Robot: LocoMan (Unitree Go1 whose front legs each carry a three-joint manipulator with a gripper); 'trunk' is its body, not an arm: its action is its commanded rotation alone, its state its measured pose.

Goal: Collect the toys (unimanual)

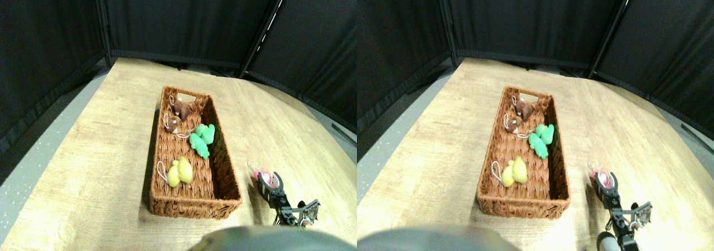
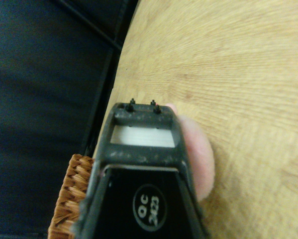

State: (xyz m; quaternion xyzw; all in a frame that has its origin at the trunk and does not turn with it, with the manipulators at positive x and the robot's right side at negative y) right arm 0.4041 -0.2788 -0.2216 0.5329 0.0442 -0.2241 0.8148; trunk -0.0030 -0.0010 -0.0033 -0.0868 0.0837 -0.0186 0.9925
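Partly the pink toy (image 1: 263, 178) is hidden, because the right gripper (image 1: 269, 182) stands around it on the worktop (image 1: 100, 167); only a pink and white patch shows between the dark jaws, with a bit of white loop cord just beyond the tips. The jaws seem to sit on both sides of this toy, but I cannot tell if they already press it or are only narrow around it. In the wrist view the dark jaw frame (image 2: 141, 164) covers the lower middle of the picture, and the pink toy (image 2: 198, 159) appears only as a soft blurred bulge beside it, lying on the wood.

To the left of the gripper, near it, stands the brown wicker basket (image 1: 192, 201). Inside it I count five toys: two brown toys (image 1: 177, 115) at the far end, two green toys (image 1: 202, 138) about the middle against the wall nearer the gripper, and one yellow toy (image 1: 179, 172) at the near end. The brown ones are small and dark, so their shapes are hard to make out. In the wrist view only a corner of the basket (image 2: 71, 199) is visible, cut off by the jaw.
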